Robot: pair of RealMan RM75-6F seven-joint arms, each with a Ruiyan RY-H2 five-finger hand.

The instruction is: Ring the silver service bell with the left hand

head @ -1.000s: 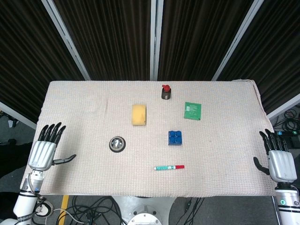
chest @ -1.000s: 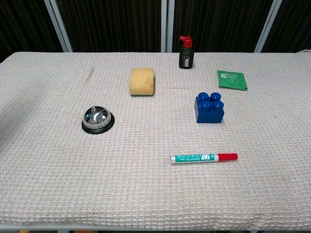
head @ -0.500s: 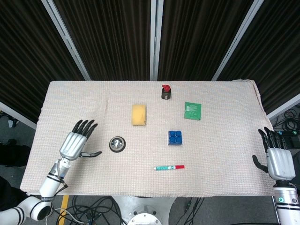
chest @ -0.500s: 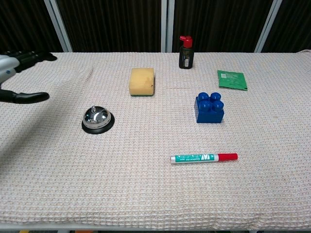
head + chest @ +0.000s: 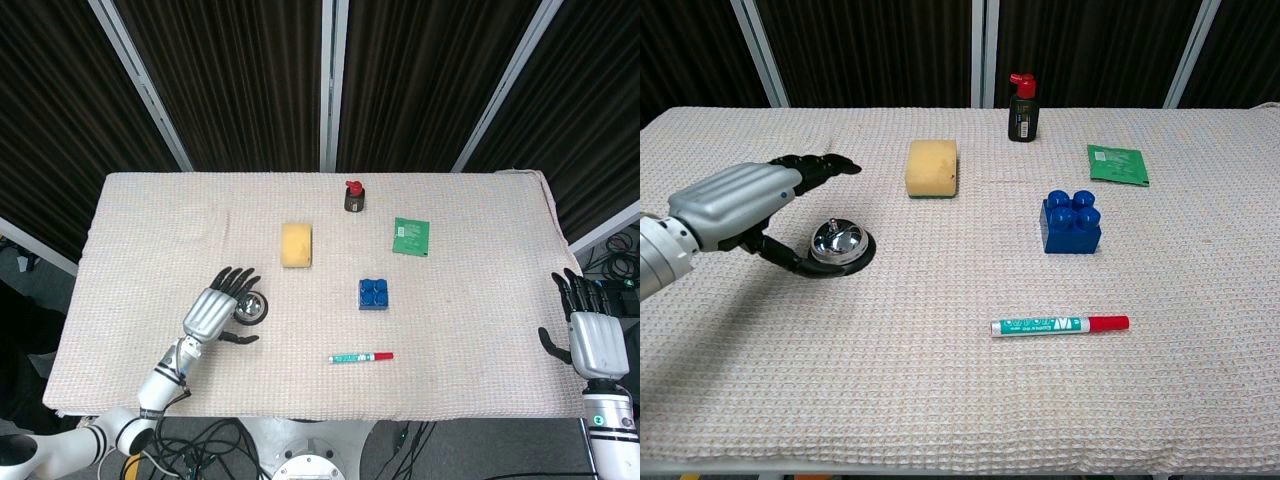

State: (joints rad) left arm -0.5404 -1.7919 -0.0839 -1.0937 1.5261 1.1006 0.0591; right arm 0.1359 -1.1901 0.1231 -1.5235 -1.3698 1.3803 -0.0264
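The silver service bell (image 5: 840, 244) with its black base sits on the left half of the table; in the head view the bell (image 5: 257, 306) is partly covered by my left hand (image 5: 216, 311). In the chest view my left hand (image 5: 740, 203) hovers just left of and above the bell, fingers spread and stretched out past it, thumb curling low beside the base. It holds nothing. My right hand (image 5: 592, 338) hangs open off the table's right edge, far from the bell.
A yellow sponge (image 5: 932, 167) lies behind the bell. A blue toy brick (image 5: 1071, 222), a green packet (image 5: 1118, 164) and a small black bottle with a red cap (image 5: 1022, 108) are further right. A green-and-red marker (image 5: 1059, 325) lies near the front.
My left hand has swung in from the table's left edge to the right, reaching the bell. The right hand has barely moved.
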